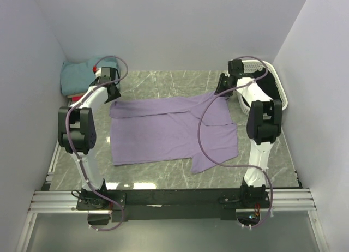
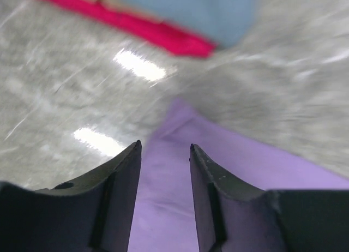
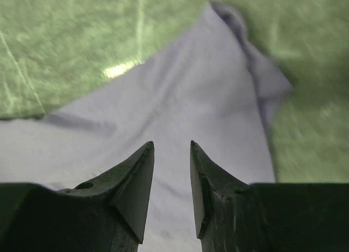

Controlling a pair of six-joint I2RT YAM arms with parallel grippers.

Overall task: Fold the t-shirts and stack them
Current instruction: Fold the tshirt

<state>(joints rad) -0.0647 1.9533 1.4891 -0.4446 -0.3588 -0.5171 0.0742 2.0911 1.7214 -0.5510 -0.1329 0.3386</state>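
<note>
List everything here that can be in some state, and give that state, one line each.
Large lavender-purple cloth t-shirt: spread flat, held by neither hand.
Teal cloth t-shirt: folded, in the far left corner.
Red cloth t-shirt: under the teal one, only its edge showing.
White plastic basket: upright, black cloth visible inside.
Left hand: open, above the lavender shirt's corner.
Right hand: open, above the lavender shirt.
</note>
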